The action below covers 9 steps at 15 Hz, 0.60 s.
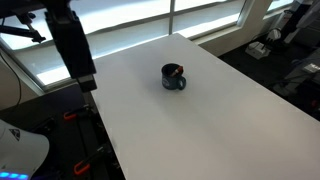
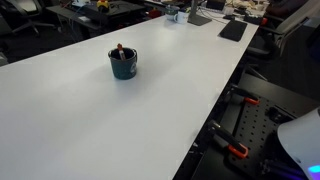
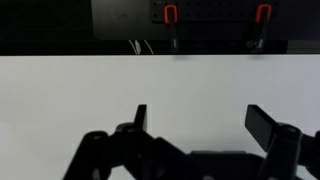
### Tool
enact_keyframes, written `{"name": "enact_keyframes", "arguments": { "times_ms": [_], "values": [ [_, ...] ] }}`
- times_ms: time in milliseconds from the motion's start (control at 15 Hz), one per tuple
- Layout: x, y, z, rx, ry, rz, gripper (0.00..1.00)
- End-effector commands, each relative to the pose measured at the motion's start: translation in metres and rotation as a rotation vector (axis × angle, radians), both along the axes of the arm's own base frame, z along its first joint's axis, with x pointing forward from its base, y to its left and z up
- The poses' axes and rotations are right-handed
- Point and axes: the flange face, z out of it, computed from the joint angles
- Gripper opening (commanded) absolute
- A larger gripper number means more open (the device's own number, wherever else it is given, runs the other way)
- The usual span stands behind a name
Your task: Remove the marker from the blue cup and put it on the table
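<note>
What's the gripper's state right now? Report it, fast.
Gripper: open, holding nothing; the marker stands in the blue cup, untouched.

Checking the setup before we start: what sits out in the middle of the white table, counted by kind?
Cups: 1, the blue cup
Markers: 1, the marker, sticking up out of that cup
Total: 2
</note>
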Motion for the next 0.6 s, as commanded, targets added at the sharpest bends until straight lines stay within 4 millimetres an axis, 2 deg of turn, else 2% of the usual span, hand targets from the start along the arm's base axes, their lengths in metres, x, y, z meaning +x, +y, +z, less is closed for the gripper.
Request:
{"name": "enact_keyframes", "arguments": {
  "times_ms": [0,133,267,333,533],
  "values": [
    [0.042,-0.023,-0.004,0.018,0.0,0.017,1.0],
    [0.066,-0.027,-0.002,0.028,-0.014,0.052,1.0],
    [0.093,-0.019,0.001,0.029,-0.023,0.114,1.0],
    [0.063,-0.024,-0.001,0.017,-0.029,0.063,1.0],
    [0.089,-0.018,-0.003,0.02,-0.013,0.096,1.0]
  ]
}}
